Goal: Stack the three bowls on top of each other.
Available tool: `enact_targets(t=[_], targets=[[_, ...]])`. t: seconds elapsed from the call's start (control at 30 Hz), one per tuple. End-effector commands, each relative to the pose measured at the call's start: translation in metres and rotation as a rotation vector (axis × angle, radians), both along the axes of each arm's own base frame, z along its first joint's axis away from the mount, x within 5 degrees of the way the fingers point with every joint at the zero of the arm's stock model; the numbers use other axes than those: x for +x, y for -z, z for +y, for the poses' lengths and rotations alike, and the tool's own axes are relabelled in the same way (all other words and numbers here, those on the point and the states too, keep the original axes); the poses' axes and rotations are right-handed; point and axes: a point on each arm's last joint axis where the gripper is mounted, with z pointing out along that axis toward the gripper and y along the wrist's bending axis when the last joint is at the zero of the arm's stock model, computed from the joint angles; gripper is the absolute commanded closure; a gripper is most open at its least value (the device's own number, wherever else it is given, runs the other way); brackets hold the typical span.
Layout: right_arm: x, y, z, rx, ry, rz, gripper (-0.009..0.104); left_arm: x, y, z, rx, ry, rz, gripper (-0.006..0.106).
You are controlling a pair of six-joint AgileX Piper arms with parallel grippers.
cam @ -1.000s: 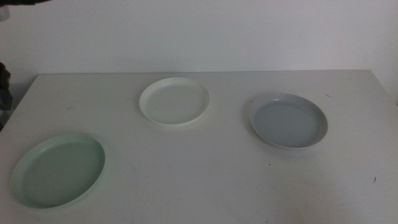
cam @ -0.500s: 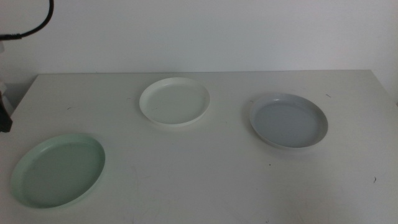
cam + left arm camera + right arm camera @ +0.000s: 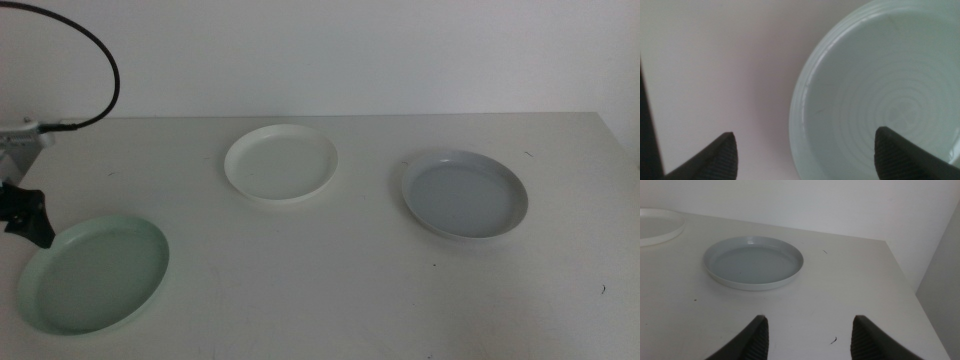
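Your left gripper point(image 3: 805, 150) has its fingers spread wide and holding nothing, and the left rim of the green bowl point(image 3: 875, 95) lies between them: one finger is over bare bench point(image 3: 715, 65), the other over the bowl's ribbed floor. That is the relation your next move turns on, I judge, because a straight descent would put the rim in the gap. In the middle view the left gripper point(image 3: 28, 215) shows only as a dark tip at the left edge, at the green bowl's point(image 3: 95, 272) far-left rim; how high it hangs above the rim you cannot read from either view. Your right gripper point(image 3: 810, 337) waits near the bench's front right, fingers apart and empty, facing the grey bowl point(image 3: 754, 261), which lies well clear beyond them. The white bowl point(image 3: 281, 163) sits far and centre, apart from both others; the grey bowl point(image 3: 465, 193) is to its right. Nothing is stacked yet. The left arm is nearest the green bowl, the right nearest the grey. The green bowl's right edge is cut off in the wrist view.
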Motion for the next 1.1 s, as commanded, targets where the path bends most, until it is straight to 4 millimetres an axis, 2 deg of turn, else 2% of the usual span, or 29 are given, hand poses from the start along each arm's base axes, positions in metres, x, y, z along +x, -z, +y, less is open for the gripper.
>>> enact_targets(t=[0.0,0.2,0.47,0.53,0.6,0.67,0.9,0.93,1.07], targets=[[0.002,-0.008,0.0,-0.011,0.006,-0.064,0.052,0.008,-0.007,0.003,0.008,-0.009,-0.055,-0.005],[0.002,-0.008,0.0,-0.011,0.006,-0.064,0.052,0.016,0.027,0.005,-0.036,-0.016,0.028,-0.005],[0.002,-0.008,0.0,-0.011,0.006,-0.064,0.052,0.019,0.05,0.006,-0.06,-0.018,0.085,-0.004],[0.002,-0.008,0.0,-0.011,0.006,-0.064,0.052,0.019,0.054,0.006,-0.061,-0.017,0.093,0.001],[0.002,-0.008,0.0,-0.011,0.006,-0.064,0.052,0.019,0.055,0.006,-0.061,-0.011,0.098,0.012],[0.002,-0.008,0.0,-0.011,0.006,-0.064,0.052,0.019,0.055,0.006,-0.058,0.008,0.095,0.028],[0.002,-0.008,0.0,-0.011,0.006,-0.064,0.052,0.017,0.055,0.005,-0.071,0.017,0.115,0.096],[0.002,-0.008,0.0,-0.011,0.006,-0.064,0.052,0.017,0.055,0.005,-0.072,0.015,0.117,0.1],[0.002,-0.008,0.0,-0.011,0.006,-0.064,0.052,0.015,0.047,0.005,-0.057,-0.031,0.118,0.1]])
